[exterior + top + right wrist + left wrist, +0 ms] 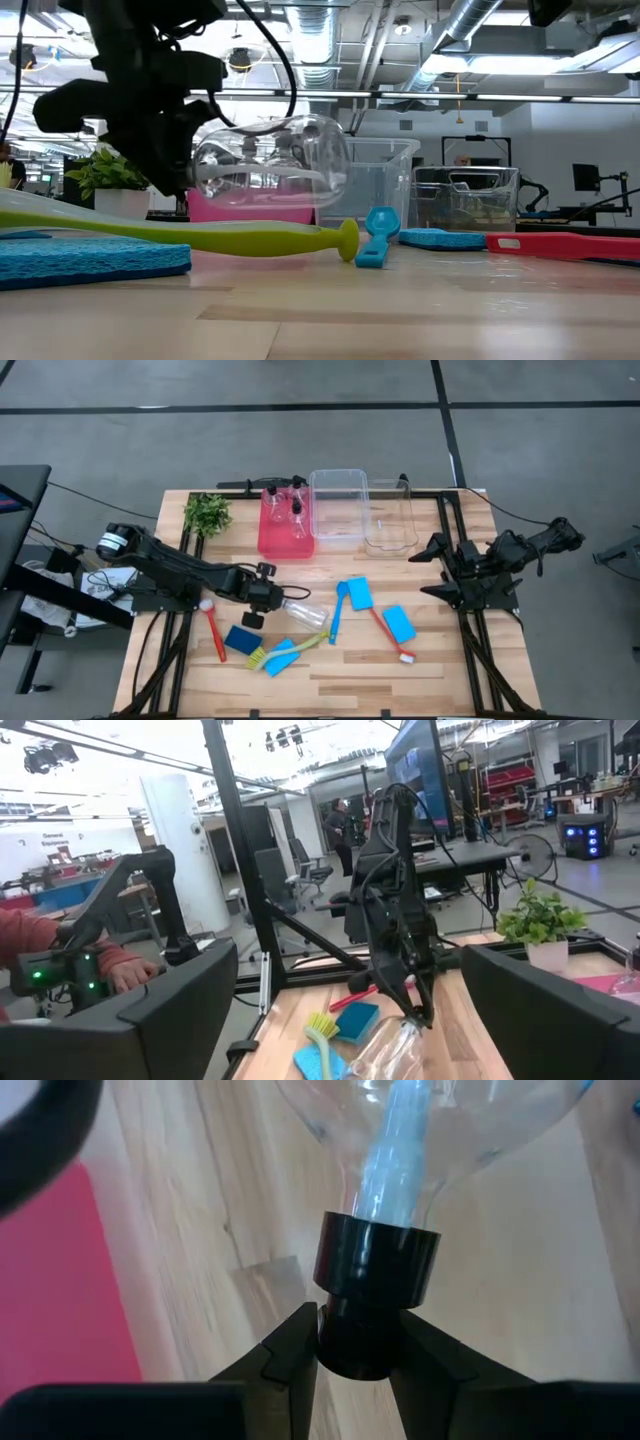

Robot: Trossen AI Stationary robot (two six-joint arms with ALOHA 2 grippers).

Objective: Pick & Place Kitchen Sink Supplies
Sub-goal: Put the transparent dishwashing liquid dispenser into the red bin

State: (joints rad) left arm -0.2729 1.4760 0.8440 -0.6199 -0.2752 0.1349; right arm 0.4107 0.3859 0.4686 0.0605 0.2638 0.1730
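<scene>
Near edge: blue sponge (pixel 90 258), yellow-green brush (pixel 200 236).
Left gripper (pixel 268 598): clenched on clear bottle (pixel 305 613) by its cap, table centre.
Red tray (pixel 272 540): three bottles, far side.
Clear bins (pixel 345 530): nothing visible inside.
Right gripper (pixel 436 570): released, right edge.

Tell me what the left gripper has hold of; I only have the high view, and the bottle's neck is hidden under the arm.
Observer: The left gripper is shut on the clear bottle at its black cap; the left wrist view shows a finger on each side of it.
Operator: Say whether the bottle is off the table.
Observer: In the low view the bottle hangs on its side above the yellow-green brush, clear of the wood.
Operator: Report the right arm.
Observer: The right gripper waits open at the table's right side, holding nothing.
</scene>
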